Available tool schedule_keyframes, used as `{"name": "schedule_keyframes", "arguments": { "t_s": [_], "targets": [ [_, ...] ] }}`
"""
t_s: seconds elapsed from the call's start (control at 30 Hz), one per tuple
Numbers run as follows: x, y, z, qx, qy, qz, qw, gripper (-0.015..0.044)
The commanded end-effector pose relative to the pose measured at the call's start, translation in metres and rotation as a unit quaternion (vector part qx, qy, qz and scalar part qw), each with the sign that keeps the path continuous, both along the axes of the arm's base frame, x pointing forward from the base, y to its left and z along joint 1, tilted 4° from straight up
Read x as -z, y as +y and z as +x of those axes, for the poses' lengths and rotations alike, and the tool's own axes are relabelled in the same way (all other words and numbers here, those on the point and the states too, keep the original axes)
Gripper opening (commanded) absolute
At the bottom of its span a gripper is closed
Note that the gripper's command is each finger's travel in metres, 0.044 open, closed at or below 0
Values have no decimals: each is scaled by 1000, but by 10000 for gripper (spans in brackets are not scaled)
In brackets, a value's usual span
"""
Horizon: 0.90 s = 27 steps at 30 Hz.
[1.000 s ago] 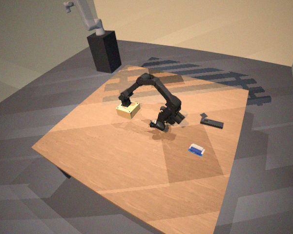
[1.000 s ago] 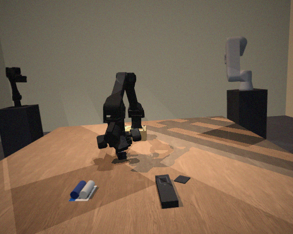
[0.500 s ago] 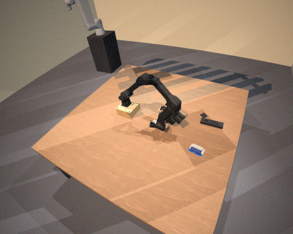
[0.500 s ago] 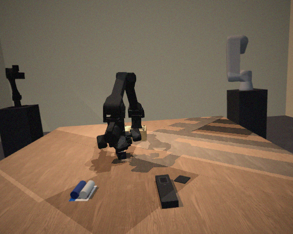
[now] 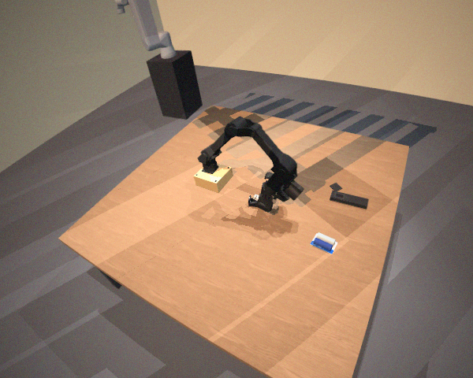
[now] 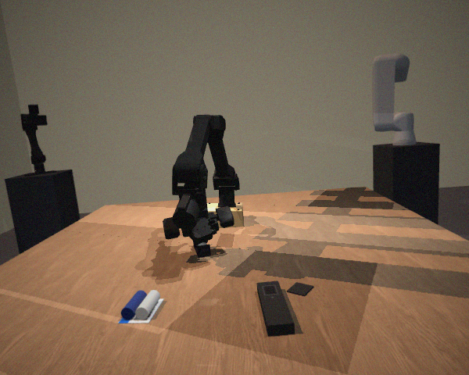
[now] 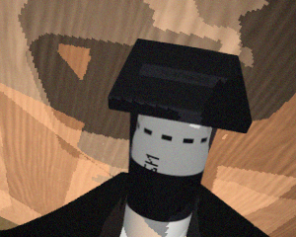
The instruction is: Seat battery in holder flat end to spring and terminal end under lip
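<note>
The battery [image 7: 170, 148] [image 5: 255, 197] is a grey-white cylinder with dark dashes and a wide black band. My gripper [image 7: 159, 188] [image 5: 258, 201] is shut on it low over the table, fingers at its sides. In the wrist view the battery points up the frame, and its far end is hidden behind the broad black block of what looks like the holder [image 7: 180, 81]. Thin dark edges show beside the battery below that block. Its near end runs out of the frame. The spring is not visible, and I cannot tell whether the battery lies flat.
A blue and a white roll [image 5: 323, 242] [image 6: 141, 305] lie side by side on a small card. A long black device [image 5: 351, 200] [image 6: 275, 310] lies on the wooden table [image 5: 188, 276], with a small black square [image 5: 335, 187] [image 6: 300, 288] beside it. The arm stands on a yellow box [image 5: 212, 180].
</note>
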<state>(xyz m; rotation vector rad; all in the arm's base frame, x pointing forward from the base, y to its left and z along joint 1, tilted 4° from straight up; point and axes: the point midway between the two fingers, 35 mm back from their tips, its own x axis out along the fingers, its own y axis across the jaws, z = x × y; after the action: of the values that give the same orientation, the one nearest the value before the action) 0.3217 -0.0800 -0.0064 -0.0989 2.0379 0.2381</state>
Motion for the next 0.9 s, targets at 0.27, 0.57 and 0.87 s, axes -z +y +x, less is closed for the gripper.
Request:
{"name": "schedule_keyframes", "arguments": {
  "t_s": [0.27,0.57,0.87],
  "targets": [
    [3,0,3,5,-41,12,999,85],
    [5,-1,2,8,-63,18,998,85],
    [7,-1,0,10,-85,24,996,85]
  ]
}}
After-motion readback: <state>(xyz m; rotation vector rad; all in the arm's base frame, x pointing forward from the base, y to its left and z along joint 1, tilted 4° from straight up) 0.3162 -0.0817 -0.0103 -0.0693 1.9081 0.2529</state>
